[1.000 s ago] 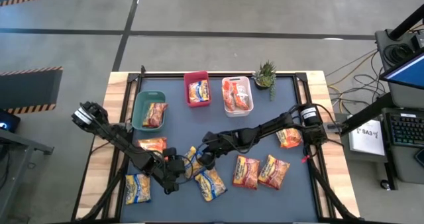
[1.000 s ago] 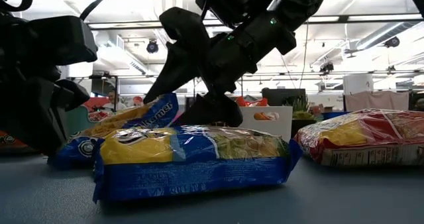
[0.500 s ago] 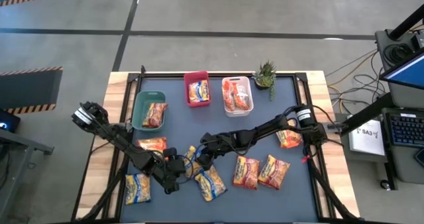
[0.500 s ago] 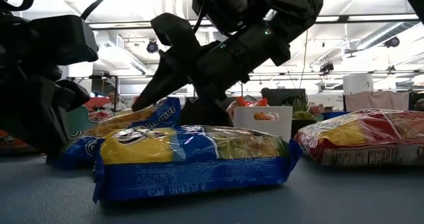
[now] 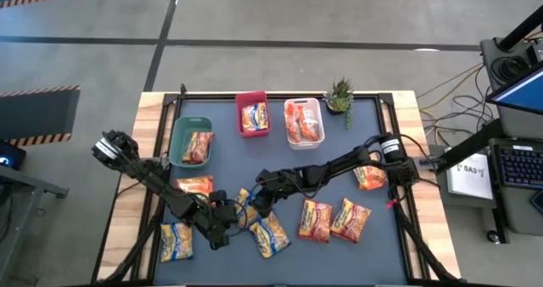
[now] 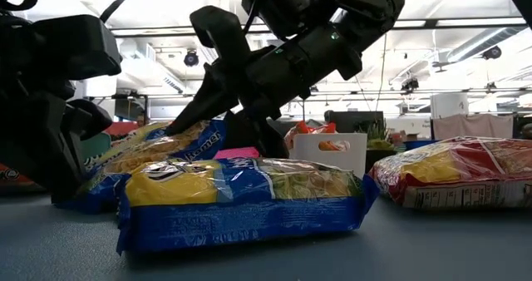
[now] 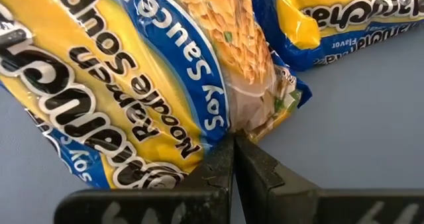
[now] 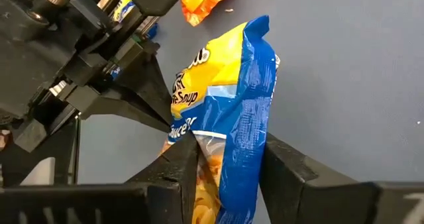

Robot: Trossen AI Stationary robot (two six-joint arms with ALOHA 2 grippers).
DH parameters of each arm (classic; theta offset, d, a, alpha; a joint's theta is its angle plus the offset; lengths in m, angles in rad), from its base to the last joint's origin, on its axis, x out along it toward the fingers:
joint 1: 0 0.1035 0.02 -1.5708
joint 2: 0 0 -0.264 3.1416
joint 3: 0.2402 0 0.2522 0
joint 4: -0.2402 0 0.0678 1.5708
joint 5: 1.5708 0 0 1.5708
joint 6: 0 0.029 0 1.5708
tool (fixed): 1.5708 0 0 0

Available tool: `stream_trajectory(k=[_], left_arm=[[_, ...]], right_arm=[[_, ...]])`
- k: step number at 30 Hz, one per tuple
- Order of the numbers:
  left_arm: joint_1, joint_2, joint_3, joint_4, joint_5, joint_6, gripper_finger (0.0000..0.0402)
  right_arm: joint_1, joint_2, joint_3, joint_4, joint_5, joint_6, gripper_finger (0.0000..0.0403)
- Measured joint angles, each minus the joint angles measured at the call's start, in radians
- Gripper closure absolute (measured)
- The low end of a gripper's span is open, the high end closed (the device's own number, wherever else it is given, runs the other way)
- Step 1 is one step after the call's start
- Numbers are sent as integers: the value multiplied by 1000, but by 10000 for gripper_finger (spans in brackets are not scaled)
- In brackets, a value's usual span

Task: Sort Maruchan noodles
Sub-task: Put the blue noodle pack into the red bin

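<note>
Soy-sauce ramen packet (image 8: pixel 228 124), below and to the right of the green bin (image 5: pixel 178 143), is pinched by both grippers: left gripper (image 7: pixel 234 144) pressed together on its corner, right gripper (image 8: pixel 228 161) clamping its edge. Opposing pulls risk the wrapper being torn.

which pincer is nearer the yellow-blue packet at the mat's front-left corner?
Left. The left pincer sits a short way inward from that corner packet, shut at the middle packet's edge. The right pincer, clamped around the middle packet, is farther off.
</note>
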Motion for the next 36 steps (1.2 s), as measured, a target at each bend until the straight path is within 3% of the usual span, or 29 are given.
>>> stream_trajectory(k=[12, 23, 30, 36], left_arm=[[1, -76, 0, -82, -62, 37, 402], [0, -334, 0, -133, -208, 241, 402], [1, -554, 0, -68, -413, 626, 402], [7, -675, 0, -58, -664, 823, 402]], right_arm=[[-13, -65, -2, -52, 0, -91, 298], [-32, -111, -4, -100, -6, -133, 303], [-65, -253, -4, -229, 13, -242, 304], [-126, -377, -4, -255, 81, -342, 304]])
